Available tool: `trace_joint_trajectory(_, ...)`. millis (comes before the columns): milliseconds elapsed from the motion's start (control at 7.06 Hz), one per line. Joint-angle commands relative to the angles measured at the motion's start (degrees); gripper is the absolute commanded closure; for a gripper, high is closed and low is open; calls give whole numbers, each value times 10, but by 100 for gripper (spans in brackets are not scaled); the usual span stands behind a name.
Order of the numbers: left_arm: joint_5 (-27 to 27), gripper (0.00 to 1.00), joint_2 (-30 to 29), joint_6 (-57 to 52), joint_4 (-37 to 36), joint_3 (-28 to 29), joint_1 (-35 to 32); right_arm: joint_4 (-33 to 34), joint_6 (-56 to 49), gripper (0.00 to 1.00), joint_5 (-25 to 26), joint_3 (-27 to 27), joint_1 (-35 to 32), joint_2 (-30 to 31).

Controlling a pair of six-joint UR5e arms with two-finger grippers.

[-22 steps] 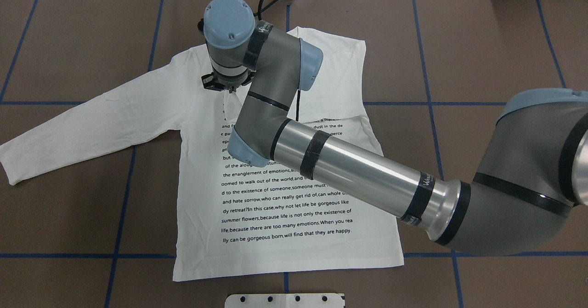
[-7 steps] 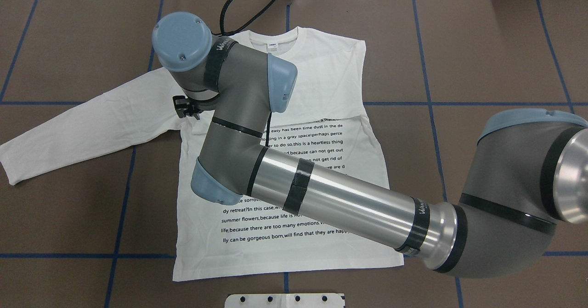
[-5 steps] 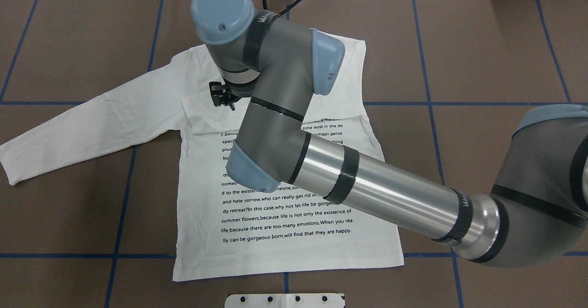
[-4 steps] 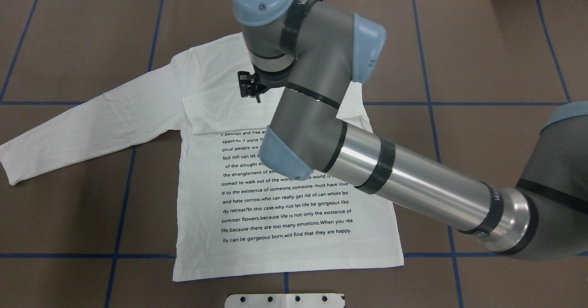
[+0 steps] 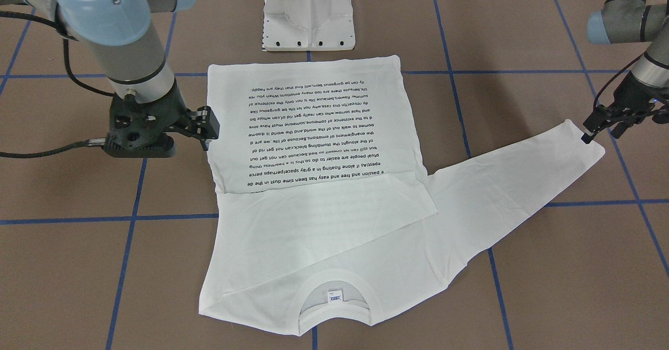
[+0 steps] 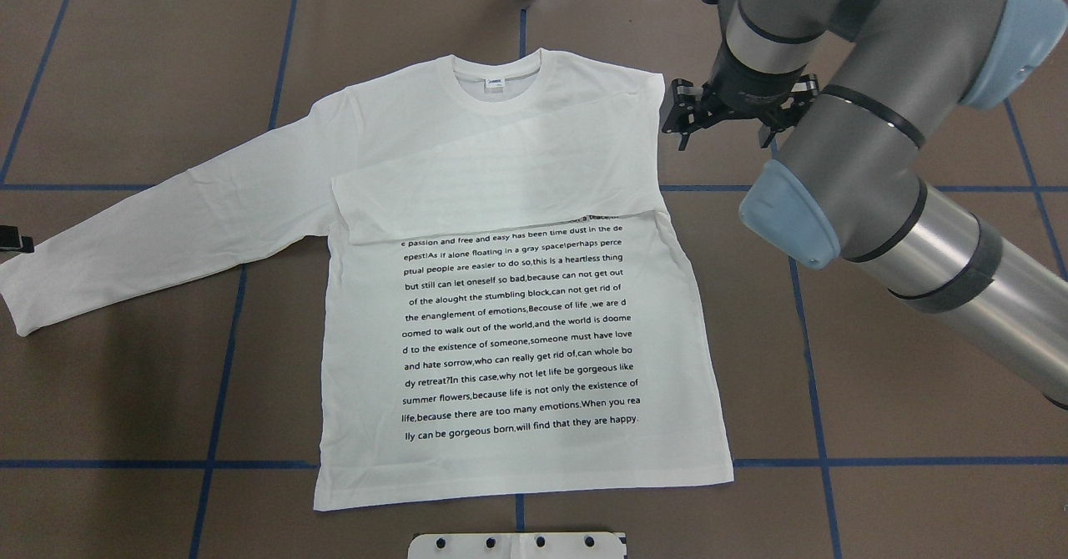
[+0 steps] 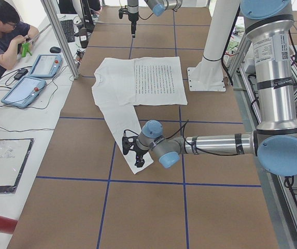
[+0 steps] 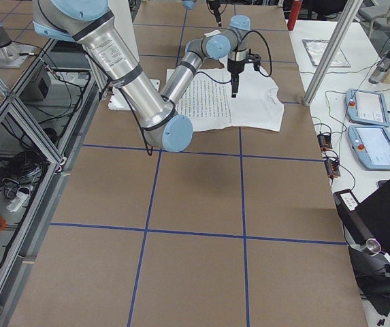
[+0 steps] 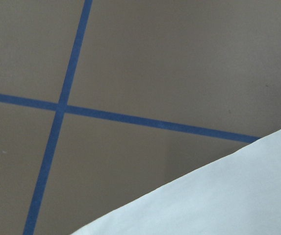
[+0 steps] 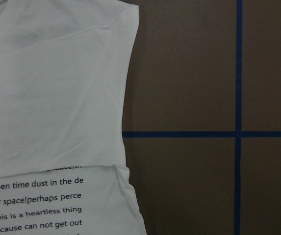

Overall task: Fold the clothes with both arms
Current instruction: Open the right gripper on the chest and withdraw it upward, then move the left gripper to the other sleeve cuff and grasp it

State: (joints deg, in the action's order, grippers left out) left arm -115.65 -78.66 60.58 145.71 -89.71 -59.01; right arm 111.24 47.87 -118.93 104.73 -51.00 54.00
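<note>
Left tool [image 5: 601, 135] sits low over the tabletop [image 6: 125, 375], one tip at the corner of the cuff [image 5: 589, 149]. Its jaws look parted and hold nothing, and the cuff lies flat. The left wrist view shows only a cloth edge and brown surface.

Away from the left tool, the left sleeve [image 5: 512, 183] runs out at a slant to the T-shirt [image 6: 517, 325]. The shirt is spread print-up, hem toward the robot and collar [image 6: 498, 83] at the far end. The other sleeve [image 6: 501, 183] already lies across the chest, covering the top lines of print.

Judgement: the first sleeve fold is done and the second is the step in hand. The next move calls for closing on the cuff and lifting just enough to free the cloth. The cuff then goes across the chest and down over the first sleeve, without dragging the body.

Across the shirt from the left tool, the right tool [image 5: 208, 126] hangs raised just beside the shirt's edge, apart from the cloth. Whether it is wide or narrow I cannot tell.

Around:
- Blue tape lines [image 6: 219, 392] grid the tabletop.
- The white pedestal [image 5: 308, 15] stands just beyond the hem.
- Tablets [image 7: 24, 91] and a seated person [image 7: 0, 36] are well apart at a side desk.

Likely obstruction: the right tool, close to where the cuff would land.
</note>
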Motion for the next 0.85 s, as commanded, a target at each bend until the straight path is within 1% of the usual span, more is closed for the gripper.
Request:
trace_joint_trajectory(0,23,3,5,-2,-2,18,43,-11,-30,0,-8,19,-18,50)
trace_joint_trajectory(283,24,3,17,-8,-1,18,57,-42,-23,0,-7,21,-18,69)
trace_joint_trajectory(425,23,3,24,-44,-2,17,57,-46,-22,0,-8,21,-17,71)
trace_joint_trajectory(708,23,3,36,-57,-2,21,57,-47,-21,0,-8,21,-16,71)
